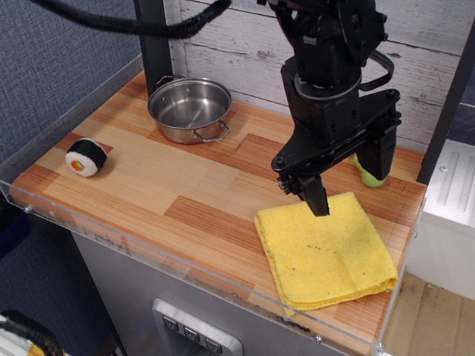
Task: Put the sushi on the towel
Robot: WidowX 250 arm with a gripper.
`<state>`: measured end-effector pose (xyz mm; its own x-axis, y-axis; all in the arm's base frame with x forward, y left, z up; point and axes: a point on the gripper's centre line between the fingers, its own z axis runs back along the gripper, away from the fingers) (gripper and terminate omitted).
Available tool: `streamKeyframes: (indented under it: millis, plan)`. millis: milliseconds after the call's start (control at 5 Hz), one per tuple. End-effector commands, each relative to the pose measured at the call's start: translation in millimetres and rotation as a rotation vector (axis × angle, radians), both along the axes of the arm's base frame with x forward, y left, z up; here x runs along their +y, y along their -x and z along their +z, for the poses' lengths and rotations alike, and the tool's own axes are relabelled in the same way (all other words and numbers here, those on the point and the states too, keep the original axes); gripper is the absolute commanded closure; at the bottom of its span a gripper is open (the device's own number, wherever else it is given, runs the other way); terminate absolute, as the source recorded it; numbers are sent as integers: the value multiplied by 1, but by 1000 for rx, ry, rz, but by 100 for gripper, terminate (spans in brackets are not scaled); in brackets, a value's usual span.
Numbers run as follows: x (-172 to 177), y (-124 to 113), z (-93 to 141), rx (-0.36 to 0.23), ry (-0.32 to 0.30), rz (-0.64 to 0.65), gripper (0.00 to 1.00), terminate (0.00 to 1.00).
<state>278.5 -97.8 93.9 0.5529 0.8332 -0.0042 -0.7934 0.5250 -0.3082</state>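
Observation:
The sushi [86,157] is a small roll with a black band and a white face with an orange-and-green centre. It lies on the wooden table near the left edge. The yellow towel [323,251] lies folded at the front right of the table. My gripper [349,182] hangs above the towel's far edge, far to the right of the sushi. Its two black fingers [318,196] are spread apart and hold nothing.
A steel pot [190,109] stands at the back, left of the arm. A green object [369,176] shows behind the right finger. A clear plastic rim [185,263] runs along the table's front and left edges. A white plank wall stands behind.

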Motion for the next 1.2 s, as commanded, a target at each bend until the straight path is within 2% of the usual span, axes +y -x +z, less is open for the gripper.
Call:
streamKeyframes:
  millis: [0,200,400,600,1000]
  plan:
    - [0,0,0,0,0,0,0,0]
    - [50,-8,7,29,-28,147,0,0]
    - [101,-11,12,48,-31,217,0,0]
    - [142,-9,25,21,-36,303,0,0]
    - [214,-4,22,23,-97,452,0,0]
